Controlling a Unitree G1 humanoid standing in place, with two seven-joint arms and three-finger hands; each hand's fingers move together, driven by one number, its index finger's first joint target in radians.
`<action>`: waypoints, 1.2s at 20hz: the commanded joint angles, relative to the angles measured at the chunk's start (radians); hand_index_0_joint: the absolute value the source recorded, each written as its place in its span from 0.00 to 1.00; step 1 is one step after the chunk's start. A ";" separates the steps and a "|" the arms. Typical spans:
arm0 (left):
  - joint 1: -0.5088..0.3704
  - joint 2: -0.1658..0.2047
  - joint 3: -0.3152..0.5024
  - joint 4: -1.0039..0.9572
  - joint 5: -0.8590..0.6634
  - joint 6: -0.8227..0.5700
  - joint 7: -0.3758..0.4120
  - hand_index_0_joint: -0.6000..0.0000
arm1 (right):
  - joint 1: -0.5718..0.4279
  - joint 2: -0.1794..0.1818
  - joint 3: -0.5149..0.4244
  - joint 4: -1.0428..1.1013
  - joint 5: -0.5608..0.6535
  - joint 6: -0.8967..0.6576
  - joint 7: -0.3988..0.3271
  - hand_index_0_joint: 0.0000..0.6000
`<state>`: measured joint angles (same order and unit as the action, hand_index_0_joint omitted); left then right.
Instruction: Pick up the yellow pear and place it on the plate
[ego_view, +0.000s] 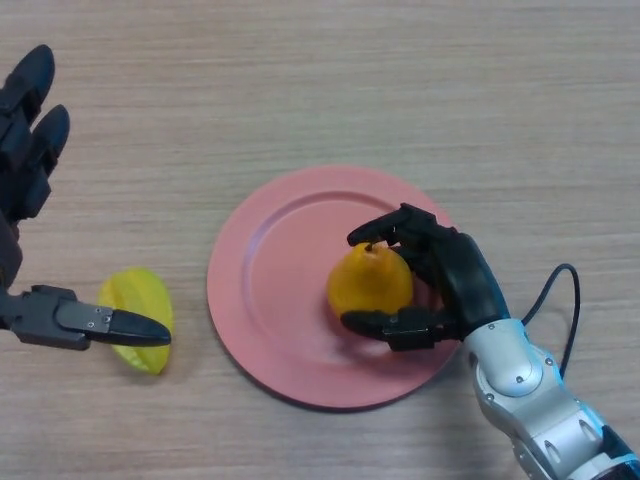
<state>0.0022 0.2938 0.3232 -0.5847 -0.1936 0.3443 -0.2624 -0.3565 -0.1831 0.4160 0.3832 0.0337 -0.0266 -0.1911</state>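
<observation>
Pear (370, 282) smooth, rounded, on round plate (262, 262).

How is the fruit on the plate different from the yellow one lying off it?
The pear is rounded and orange-yellow; the yellow fruit is paler and ridged. The pear sits on the pink plate, gripped by the right hand; the other lies on the table, by the open left hand.

Bare wooden table (330, 90) lies open beyond the round pink plate (262, 270); a yellow star-shaped fruit (135, 300) occupies its left side.
</observation>
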 joint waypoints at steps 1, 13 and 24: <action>-0.016 0.039 0.059 -0.067 -0.024 -0.091 -0.004 1.00 | -0.036 -0.007 -0.043 -0.087 -0.046 -0.063 0.011 0.08; -0.014 0.038 0.060 -0.079 -0.046 -0.045 -0.023 1.00 | 0.039 -0.007 -0.264 -0.497 -0.065 0.108 0.114 0.00; -0.043 0.043 0.022 -0.044 -0.022 -0.101 0.002 1.00 | 0.272 -0.051 -0.442 -1.076 -0.050 0.493 0.304 0.00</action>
<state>-0.0094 0.2915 0.2910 -0.5881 -0.2239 0.3936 -0.2812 -0.0583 -0.2167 0.0527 -0.6268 -0.0095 0.5525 0.1180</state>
